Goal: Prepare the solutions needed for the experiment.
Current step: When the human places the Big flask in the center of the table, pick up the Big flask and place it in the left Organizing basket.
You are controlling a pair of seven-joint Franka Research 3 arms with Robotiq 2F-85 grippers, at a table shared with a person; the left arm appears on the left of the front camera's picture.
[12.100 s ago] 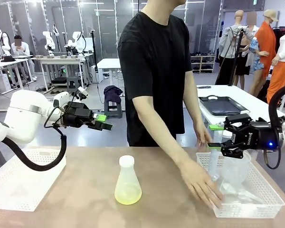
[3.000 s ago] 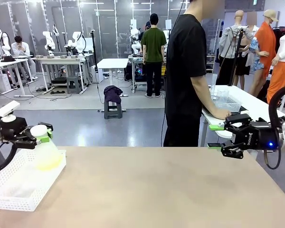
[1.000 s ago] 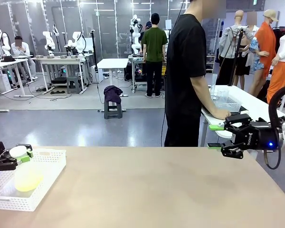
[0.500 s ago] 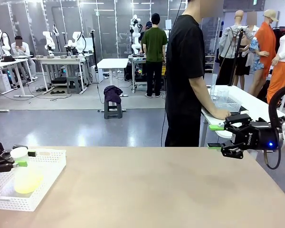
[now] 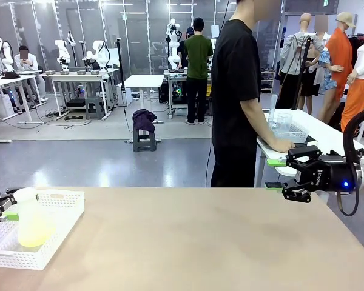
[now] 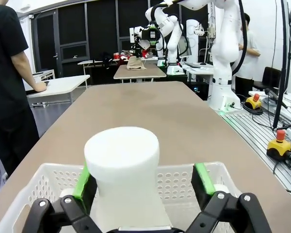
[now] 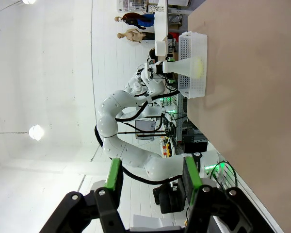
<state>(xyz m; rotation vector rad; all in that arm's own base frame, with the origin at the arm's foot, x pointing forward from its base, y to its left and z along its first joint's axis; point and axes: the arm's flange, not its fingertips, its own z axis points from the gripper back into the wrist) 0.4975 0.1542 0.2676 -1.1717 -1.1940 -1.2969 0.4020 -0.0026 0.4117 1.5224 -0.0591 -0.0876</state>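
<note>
Left gripper (image 6: 144, 180): at the table's left edge in the front view (image 5: 1, 212), over the white basket; its fingers are spread, one green pad (image 6: 81, 178) touching or just beside the flask's neck, the other pad clear of it with a gap between. It is open, not clamped on the flask.
Flask (image 5: 30, 219): a frosted plastic conical flask with a white neck and top, upright between the left gripper's fingers; in the left wrist view (image 6: 122, 174) the white top rises right in front of the camera. It stands inside the basket.
Solution (image 5: 31, 233): pale yellow liquid in the flask's lower part, below the left gripper, showing through the frosted wall.
White basket (image 5: 60, 209): perforated plastic tray under and around the left gripper; its far wall (image 6: 177, 182) runs just beyond the fingertips.
Right gripper (image 5: 278, 174): held above the table's right far edge, well apart from the flask, fingers apart with nothing between them; in the right wrist view (image 7: 152, 178) the green pads stand open.
Person (image 5: 239, 97): in a black shirt, beyond the right gripper, turned to a side table with a hand (image 5: 285, 144) on it.
Table (image 5: 200, 242): brown top, between the two grippers.
</note>
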